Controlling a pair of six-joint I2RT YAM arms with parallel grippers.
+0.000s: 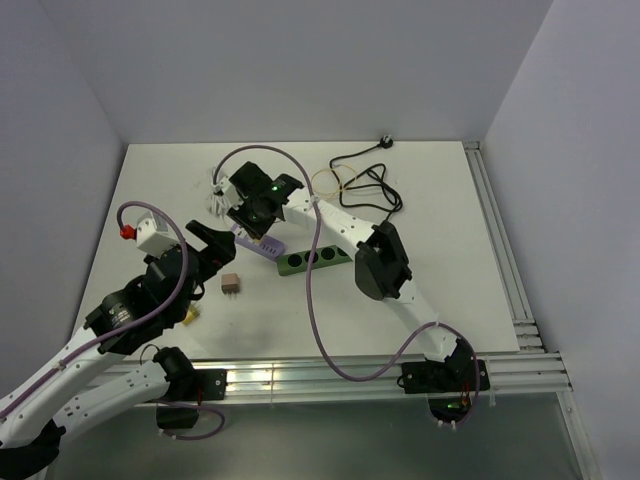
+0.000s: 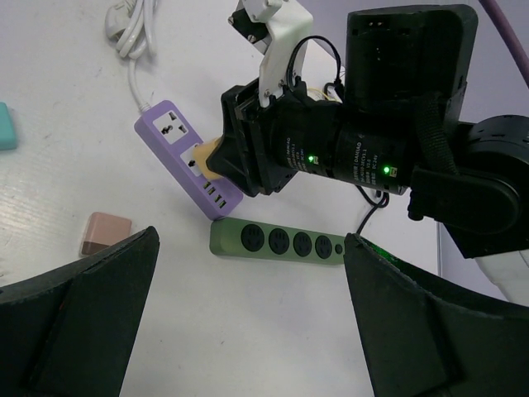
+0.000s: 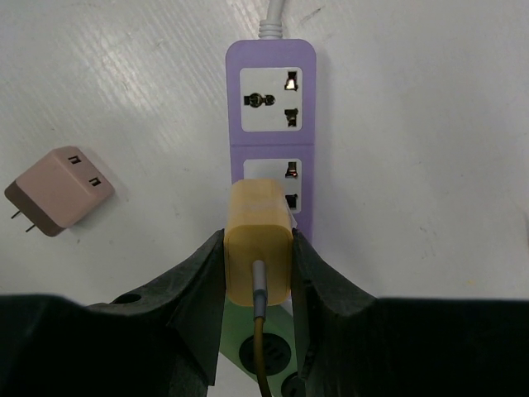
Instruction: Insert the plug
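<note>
My right gripper is shut on a yellow plug with a yellow cable. It holds the plug over the nearer socket of the purple power strip; whether the prongs are in is hidden. The strip and plug also show in the left wrist view, with the strip under the right gripper. My left gripper is open and empty, above bare table in front of a green power strip. In the top view the left gripper sits left of the strips.
A pink adapter lies left of the purple strip, also in the top view. The green strip lies just right of the purple one. A black cable and a white plug lie at the back.
</note>
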